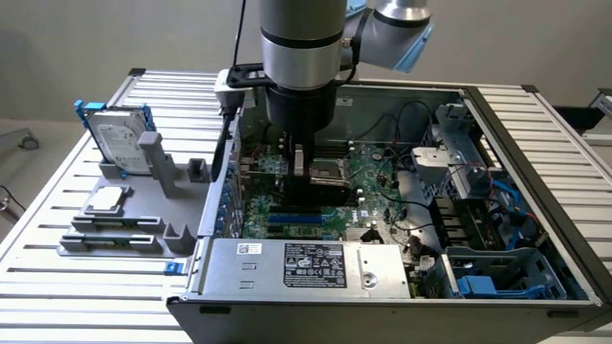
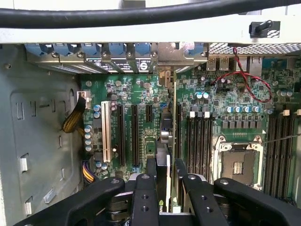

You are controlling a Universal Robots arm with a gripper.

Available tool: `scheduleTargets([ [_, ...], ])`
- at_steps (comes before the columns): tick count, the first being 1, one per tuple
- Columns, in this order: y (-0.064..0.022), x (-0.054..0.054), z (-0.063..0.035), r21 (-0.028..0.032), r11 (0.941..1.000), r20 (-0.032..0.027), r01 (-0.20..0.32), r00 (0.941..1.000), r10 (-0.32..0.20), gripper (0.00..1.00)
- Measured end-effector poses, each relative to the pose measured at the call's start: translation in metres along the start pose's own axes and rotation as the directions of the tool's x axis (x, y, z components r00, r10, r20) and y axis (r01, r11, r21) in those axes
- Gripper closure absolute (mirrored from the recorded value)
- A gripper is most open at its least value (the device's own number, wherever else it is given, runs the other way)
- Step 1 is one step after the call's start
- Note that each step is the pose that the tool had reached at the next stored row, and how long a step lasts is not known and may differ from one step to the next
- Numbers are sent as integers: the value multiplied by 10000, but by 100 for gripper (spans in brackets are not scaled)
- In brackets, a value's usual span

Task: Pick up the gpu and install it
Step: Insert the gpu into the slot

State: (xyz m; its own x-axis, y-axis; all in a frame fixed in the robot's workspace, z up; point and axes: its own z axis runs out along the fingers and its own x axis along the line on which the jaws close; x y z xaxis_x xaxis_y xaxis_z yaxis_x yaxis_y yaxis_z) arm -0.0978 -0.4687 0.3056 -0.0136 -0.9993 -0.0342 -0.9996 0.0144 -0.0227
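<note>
Alignment: black gripper [image 1: 304,169], clamped on thin green-and-black gpu card [image 2: 164,134], should hold it upright, silver bracket [image 2: 162,75] toward the exterior view's nine o'clock.

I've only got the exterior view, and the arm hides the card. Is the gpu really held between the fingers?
Observer: Yes. In the wrist view the gripper is shut on the gpu, which stands on edge.
Operator: Where is its bracket end?
Observer: The silver bracket is at the rear wall of the case, among the blue clips.
Operator: What runs alongside the card?
Observer: It lies between the black expansion slots and the memory slots.
</note>
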Motion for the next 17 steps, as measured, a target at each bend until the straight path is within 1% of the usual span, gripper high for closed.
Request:
scheduleTargets([
  [3, 7, 12, 27, 5, 10000, -1, 3, 10000, -3, 74],
  [5, 11, 20, 45, 21, 10000, 0, 4, 10000, -4, 74],
  [13, 31, 35, 131, 120, 9999, 2, 6, 10000, -6, 74],
  [17, 53, 37, 188, 152, 9999, 2, 8, 10000, -8, 74],
])
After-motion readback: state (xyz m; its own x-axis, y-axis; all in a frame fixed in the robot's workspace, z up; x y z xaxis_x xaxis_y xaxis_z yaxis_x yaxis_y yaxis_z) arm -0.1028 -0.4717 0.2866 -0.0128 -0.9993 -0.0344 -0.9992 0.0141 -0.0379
